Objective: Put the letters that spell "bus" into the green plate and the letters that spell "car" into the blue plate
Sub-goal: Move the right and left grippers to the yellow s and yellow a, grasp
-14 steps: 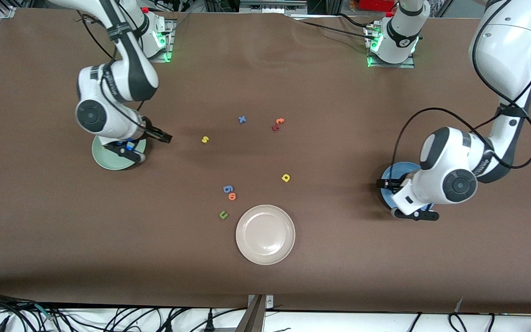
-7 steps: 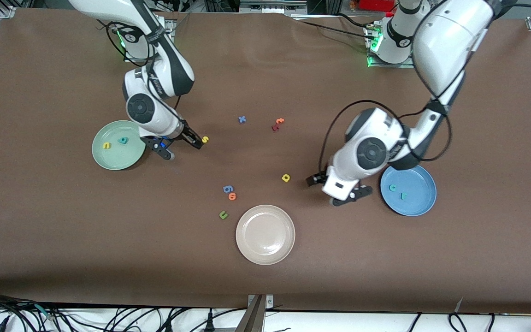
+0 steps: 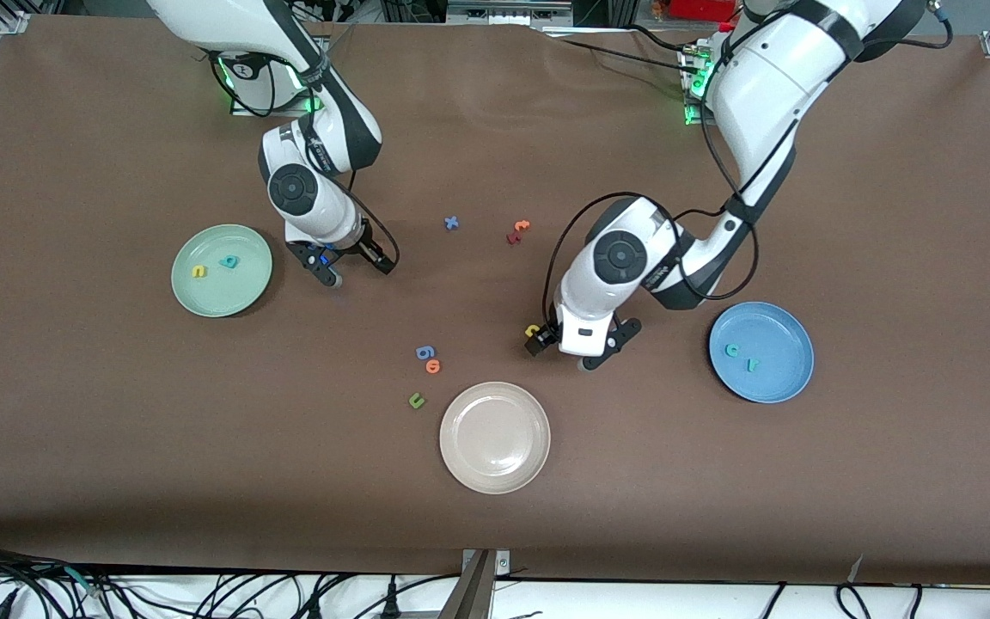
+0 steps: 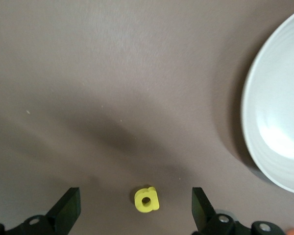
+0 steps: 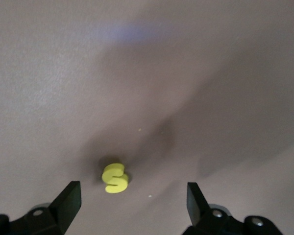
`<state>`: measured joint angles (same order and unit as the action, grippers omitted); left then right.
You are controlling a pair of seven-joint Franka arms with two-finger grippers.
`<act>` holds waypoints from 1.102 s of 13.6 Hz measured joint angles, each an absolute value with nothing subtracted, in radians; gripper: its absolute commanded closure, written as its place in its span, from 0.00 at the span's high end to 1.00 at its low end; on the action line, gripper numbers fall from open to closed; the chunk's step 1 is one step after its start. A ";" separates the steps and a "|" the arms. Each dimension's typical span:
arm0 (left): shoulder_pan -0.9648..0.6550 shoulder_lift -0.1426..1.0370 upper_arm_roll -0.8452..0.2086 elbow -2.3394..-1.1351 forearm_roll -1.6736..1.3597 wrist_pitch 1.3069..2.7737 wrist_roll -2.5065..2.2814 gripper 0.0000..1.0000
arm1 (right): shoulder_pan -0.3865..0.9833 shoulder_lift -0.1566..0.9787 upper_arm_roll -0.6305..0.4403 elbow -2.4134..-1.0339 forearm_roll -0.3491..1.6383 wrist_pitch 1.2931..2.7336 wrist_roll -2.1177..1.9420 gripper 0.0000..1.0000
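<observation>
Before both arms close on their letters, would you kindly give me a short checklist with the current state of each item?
1. Left pincer open around the yellow a: ok.
2. Right pincer open around the yellow s: ok.
3. Green plate holds the yellow u and teal b: ok.
4. Blue plate holds the teal c and teal r: ok.
5. Either pincer low enough to grip: cannot tell.
6. Beige-white plate free of letters: ok.
</observation>
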<state>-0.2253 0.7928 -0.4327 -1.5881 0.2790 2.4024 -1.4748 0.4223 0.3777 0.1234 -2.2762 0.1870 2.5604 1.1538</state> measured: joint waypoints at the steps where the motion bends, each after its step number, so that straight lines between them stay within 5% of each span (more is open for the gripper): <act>1: -0.240 0.809 -0.431 -1.588 0.315 2.412 -1.529 1.00 | 0.422 0.386 0.133 -2.276 0.188 2.579 1.166 0.94; 6: -0.297 0.840 -0.405 -1.586 0.352 2.421 -1.627 1.00 | 0.422 0.402 0.140 -2.276 0.189 2.610 1.174 0.78; 15: -0.370 0.844 -0.337 -1.578 0.352 2.418 -1.663 0.78 | 0.421 0.402 0.140 -2.276 0.189 2.627 1.142 0.78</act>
